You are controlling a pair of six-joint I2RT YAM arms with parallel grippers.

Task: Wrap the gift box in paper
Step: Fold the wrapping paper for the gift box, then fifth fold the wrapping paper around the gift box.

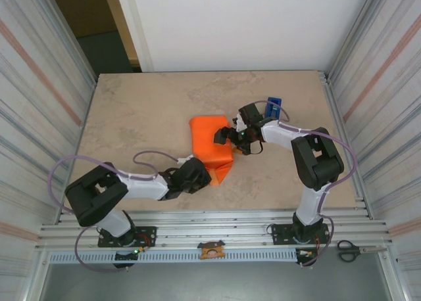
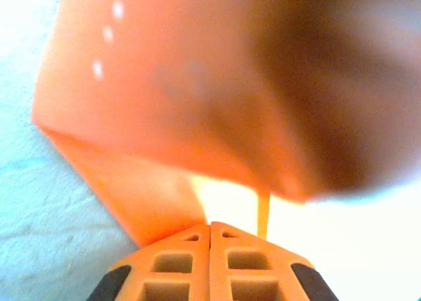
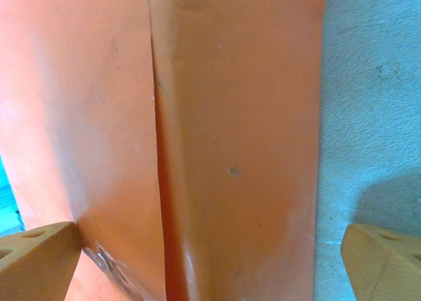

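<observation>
Orange fingertips [image 2: 181, 258] of the left hand [image 2: 210, 229] are pressed tight together, right where a loose flap of the paper [image 2: 158, 97] tapers down to them. Whether a sliver of the sheet is pinched between them I cannot tell. Seen from above, that hand sits at the near corner of the bundle, where the flap trails onto the worktop [image 1: 131, 117]. The right hand [image 3: 210, 265] has its fingers spread as wide as they go and holds nothing. It is poised close over the top of the bundle, one finger on either side of a seam [image 3: 154, 117] where one edge of the sheet overlaps another. The gift box, I judge, is wrapped inside that flat folded block in the middle of the worktop. The step in hand looks like closing the near end. To do it well, the left hand should draw the flap taut and low, creasing it against the box's edge rather than lifting it. Meanwhile the right hand should press flat on the seam so the overlap does not spring apart and the box does not slide. Thin paper tears if tugged sideways, so the pull should be slow and in line with the fold. A blue tape dispenser [image 1: 273, 107] sits just behind the right hand, within easy reach for fixing the seam.
</observation>
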